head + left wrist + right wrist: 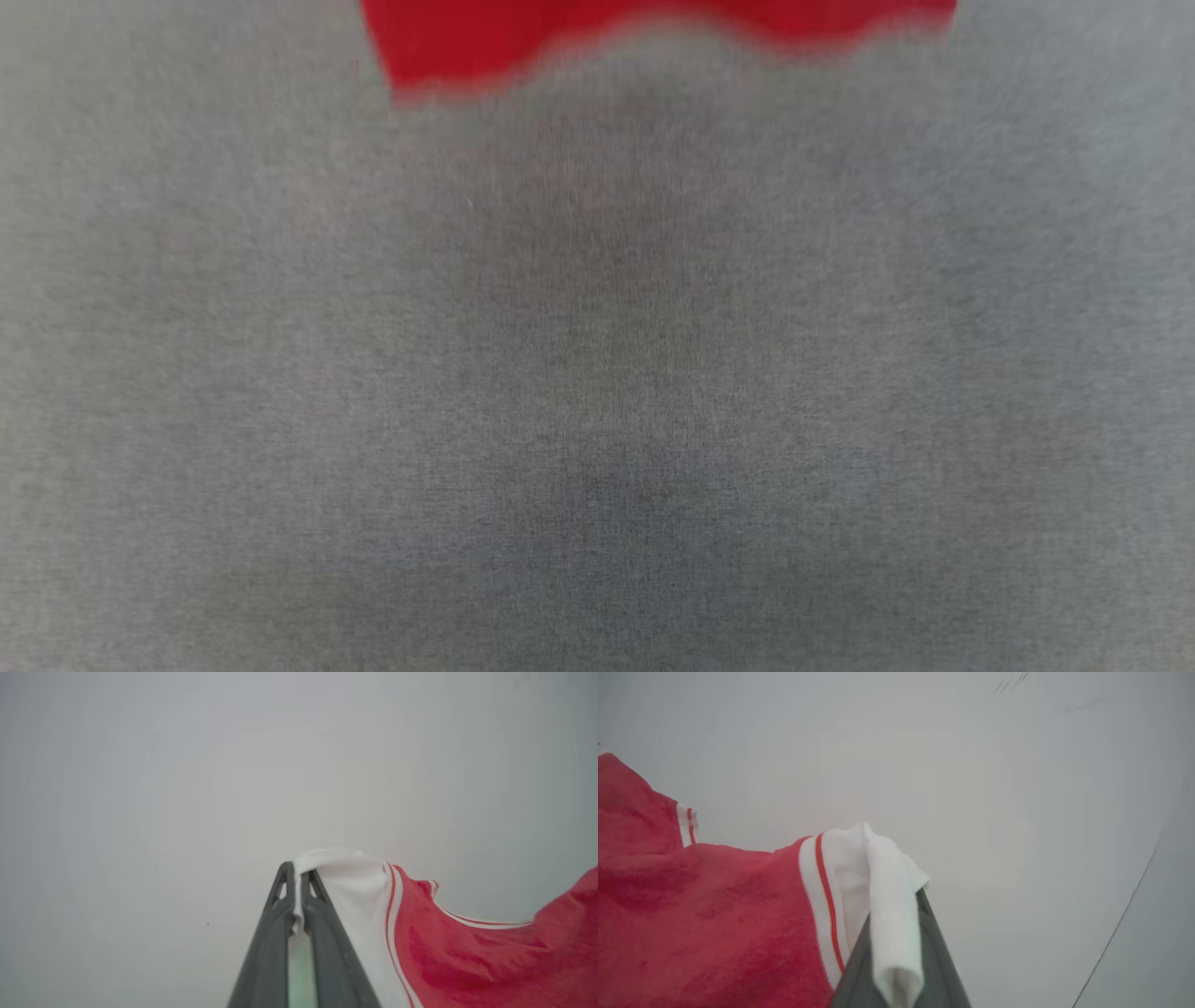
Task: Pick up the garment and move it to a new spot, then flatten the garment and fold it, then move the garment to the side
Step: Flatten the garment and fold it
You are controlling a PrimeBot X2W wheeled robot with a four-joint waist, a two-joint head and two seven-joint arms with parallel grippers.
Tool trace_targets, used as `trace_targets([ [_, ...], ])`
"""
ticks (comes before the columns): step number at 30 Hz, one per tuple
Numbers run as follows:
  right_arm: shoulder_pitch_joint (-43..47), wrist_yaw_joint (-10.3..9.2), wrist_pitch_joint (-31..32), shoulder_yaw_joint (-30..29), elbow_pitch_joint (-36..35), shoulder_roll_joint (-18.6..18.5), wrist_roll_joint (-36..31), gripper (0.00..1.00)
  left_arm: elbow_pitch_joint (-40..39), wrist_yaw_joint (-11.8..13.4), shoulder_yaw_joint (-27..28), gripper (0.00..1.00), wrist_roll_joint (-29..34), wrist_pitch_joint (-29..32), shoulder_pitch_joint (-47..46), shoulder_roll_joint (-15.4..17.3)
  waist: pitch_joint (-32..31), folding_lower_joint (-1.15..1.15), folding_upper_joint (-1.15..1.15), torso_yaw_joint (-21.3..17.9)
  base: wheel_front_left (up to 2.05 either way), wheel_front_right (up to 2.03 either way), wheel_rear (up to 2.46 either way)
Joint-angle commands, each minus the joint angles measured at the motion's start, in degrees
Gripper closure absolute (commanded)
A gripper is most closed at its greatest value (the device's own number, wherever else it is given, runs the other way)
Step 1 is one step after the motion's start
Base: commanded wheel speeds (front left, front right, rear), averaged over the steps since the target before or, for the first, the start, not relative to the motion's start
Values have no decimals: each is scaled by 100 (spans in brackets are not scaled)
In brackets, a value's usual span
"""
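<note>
The garment (579,33) is a red jersey whose wavy lower hem shows along the top edge of the head view, hanging above a grey cloth surface. In the left wrist view my left gripper (297,877) is shut on a white sleeve panel of the garment (467,961), which drapes off to the right with red-white striped trim. My right gripper (896,905) is shut on the other white sleeve panel, which folds over its dark fingers (936,952). The red body of the garment (700,914) hangs to the left there.
A grey fabric-covered surface (597,392) spreads below the hem in the blurred head view. Behind the garment in both wrist views is a pale plain wall (187,788), with a thin dark line (1115,933) at the right.
</note>
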Motion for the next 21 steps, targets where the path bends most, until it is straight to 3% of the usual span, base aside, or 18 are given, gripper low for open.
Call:
trace_targets([
  [1,-123,-2,-181,-54,107,32,-113,100,35,-28,-15,100,146,-242,-118,-8,275,0,0,31,0,0,0],
  [5,-548,-2,-1153,-225,582,146,-883,100,381,-86,-24,100,405,-1484,-464,-120,506,0,0,129,0,0,0],
  [9,-569,-2,-1287,-290,1197,273,-1077,100,761,-293,-114,100,491,-1871,-281,-170,617,0,0,226,0,0,0],
  [15,-85,-2,-984,-5,2010,427,-694,100,1475,-550,-370,100,407,-1870,508,-188,573,0,0,329,0,0,0],
  [21,701,-2,-350,674,2034,465,258,100,2027,-676,-606,100,-125,-915,1370,-282,367,0,0,374,0,0,0],
])
